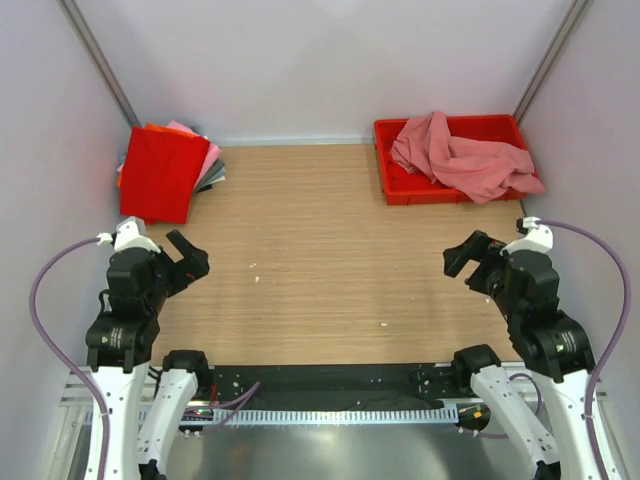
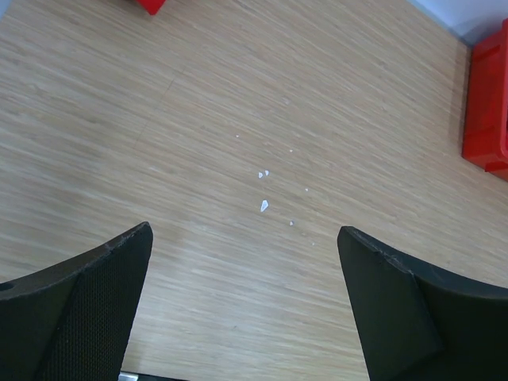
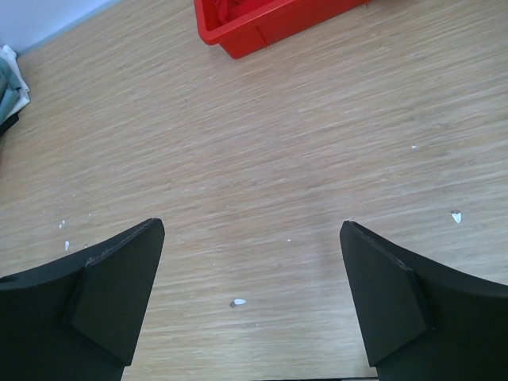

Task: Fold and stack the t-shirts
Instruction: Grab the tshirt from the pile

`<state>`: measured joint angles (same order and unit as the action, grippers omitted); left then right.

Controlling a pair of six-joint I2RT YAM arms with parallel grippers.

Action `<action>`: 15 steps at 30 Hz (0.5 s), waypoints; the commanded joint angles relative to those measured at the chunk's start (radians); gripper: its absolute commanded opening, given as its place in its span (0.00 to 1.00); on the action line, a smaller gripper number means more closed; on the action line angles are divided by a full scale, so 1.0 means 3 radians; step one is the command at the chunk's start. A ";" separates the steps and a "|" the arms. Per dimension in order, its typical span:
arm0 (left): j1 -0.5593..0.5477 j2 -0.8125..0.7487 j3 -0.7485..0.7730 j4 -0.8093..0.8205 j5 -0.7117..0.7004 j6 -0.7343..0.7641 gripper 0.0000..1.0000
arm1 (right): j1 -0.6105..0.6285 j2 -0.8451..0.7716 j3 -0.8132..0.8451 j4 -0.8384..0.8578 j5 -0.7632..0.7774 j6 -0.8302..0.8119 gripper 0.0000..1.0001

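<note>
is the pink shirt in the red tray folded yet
No, the salmon-pink t-shirt lies crumpled in a heap in the red tray, one end spilling over its right rim.

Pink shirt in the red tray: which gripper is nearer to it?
Right. The right gripper hangs short of the pink shirt, on its side of the table; the left gripper is on the opposite side, near the folded stack.

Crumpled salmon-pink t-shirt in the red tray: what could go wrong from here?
1. The crumpled salmon-pink t-shirt drapes over the rim of the rigid red plastic tray; pulling it out may drag the tray.
2. It lies bunched, so the open right gripper may pinch several layers.
3. The stack of folded t-shirts, red on top, is fanned askew; another shirt may skew it further.
</note>
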<state>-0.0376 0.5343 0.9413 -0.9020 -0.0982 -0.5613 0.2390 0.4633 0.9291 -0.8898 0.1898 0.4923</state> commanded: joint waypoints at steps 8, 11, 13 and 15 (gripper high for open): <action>0.0018 0.0045 -0.0075 0.0184 0.0266 0.0097 1.00 | -0.0105 0.2244 0.1165 0.0231 0.0466 0.0103 1.00; 0.0013 -0.0001 -0.0080 0.0184 0.0256 0.0087 1.00 | -0.0392 0.2906 0.1509 0.0429 0.0314 0.0148 1.00; 0.0013 -0.0057 -0.0085 0.0189 0.0256 0.0087 1.00 | -0.0591 0.3138 0.1632 0.0598 0.0288 0.0189 0.99; 0.0013 -0.0083 -0.0085 0.0189 0.0256 0.0087 1.00 | -0.0847 0.3491 0.1893 0.0578 0.0283 0.0210 0.98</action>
<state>-0.0376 0.5297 0.9142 -0.8883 -0.0387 -0.5453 0.0731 1.4631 1.4033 -0.7357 0.2470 0.5270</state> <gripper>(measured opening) 0.996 0.988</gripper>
